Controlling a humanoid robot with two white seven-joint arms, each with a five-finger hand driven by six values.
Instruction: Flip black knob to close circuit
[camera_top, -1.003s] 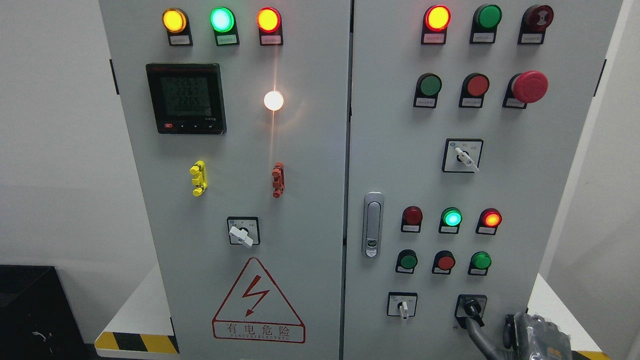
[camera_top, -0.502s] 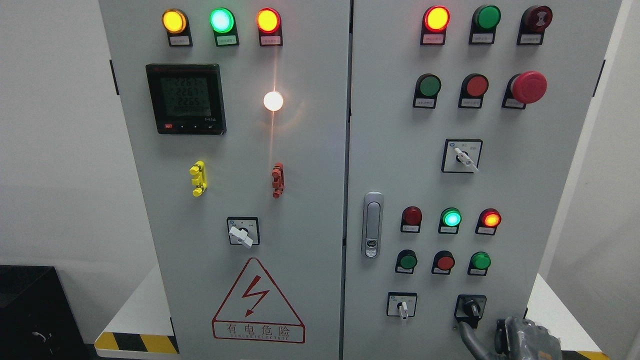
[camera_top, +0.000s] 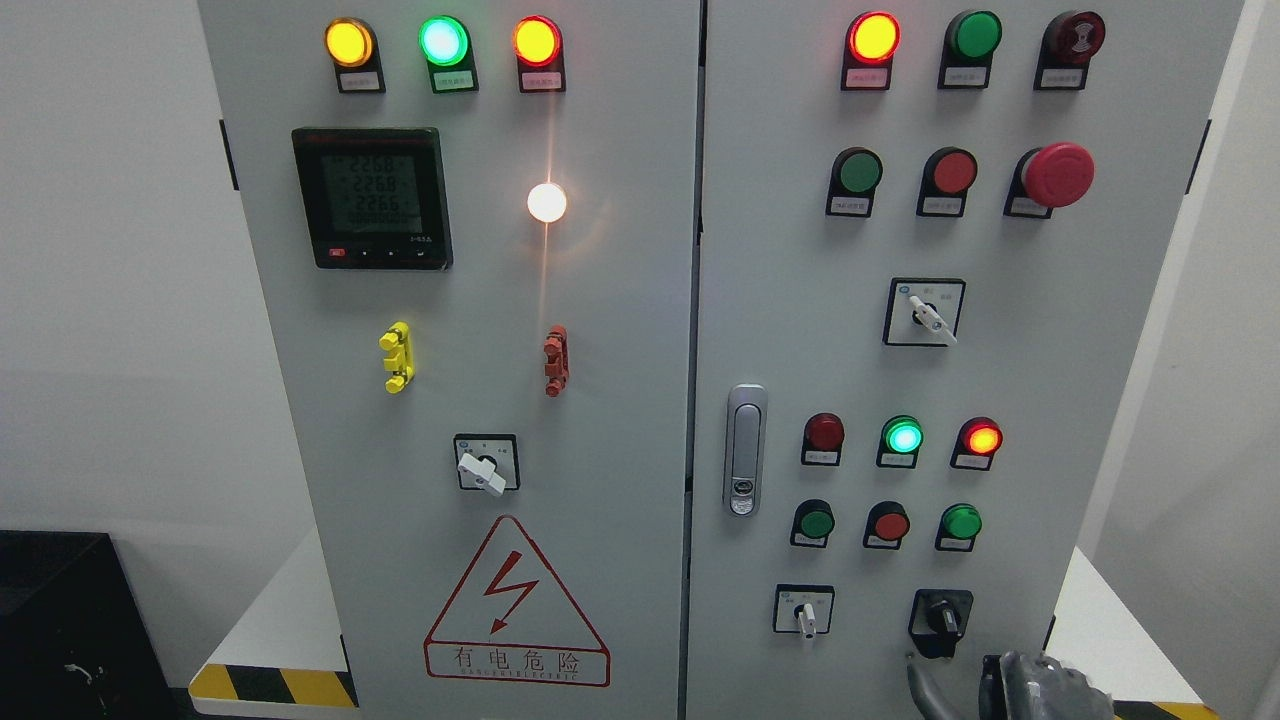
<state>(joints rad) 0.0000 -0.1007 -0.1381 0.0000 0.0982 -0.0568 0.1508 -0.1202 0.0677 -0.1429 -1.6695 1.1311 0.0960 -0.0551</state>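
White walls flank a grey two-door control cabinet that fills the view and stands on a white base with yellow-black hazard striping at its lower edge.

Right hand: visible only in part at the bottom edge, right of centre, as a grey metallic mass. One finger extends upward toward the panel. Whether the fingers are apart or together cannot be told; the hand grips nothing visible.

Black knob: mounted on a black plate at the lower right of the right door, directly above the finger and apart from it. Its handle stands roughly vertical.

Adjacent items: a white selector switch sits left of the black knob. Above are two rows of three lamps and buttons, with a lit green lamp in the upper row. A door handle lies near the door seam. The left door carries a digital meter and a red warning triangle.
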